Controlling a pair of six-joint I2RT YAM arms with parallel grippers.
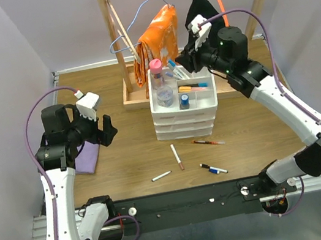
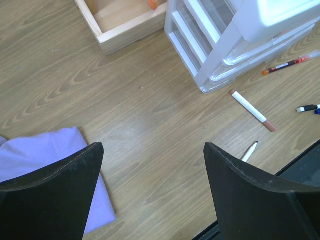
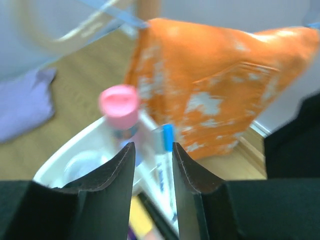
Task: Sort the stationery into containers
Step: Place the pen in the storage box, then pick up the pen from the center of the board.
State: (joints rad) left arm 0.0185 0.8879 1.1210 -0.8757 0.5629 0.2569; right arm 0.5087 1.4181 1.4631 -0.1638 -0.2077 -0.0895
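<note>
Five slim pens (image 1: pixel 177 156) lie loose on the wood-grain table (image 1: pixel 125 163) before the white plastic drawer unit (image 1: pixel 185 127). Its divided tray (image 1: pixel 174 111) holds a pink-capped bottle (image 1: pixel 156 71) and further stationery, blurred. The right pincer (image 3: pixel 152 150) stands slightly parted over that tray. The left pincer (image 2: pixel 152 147), spread wide and empty, is near a soft purple cloth (image 2: pixel 45 155).

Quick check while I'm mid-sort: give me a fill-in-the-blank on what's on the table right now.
1. ____ pens lie loose on the table in front of the drawer unit.
2. The tall bottle in the tray has a ____ cap.
3. The cloth by the left gripper is ____.
Missing: five; pink; purple.
</note>
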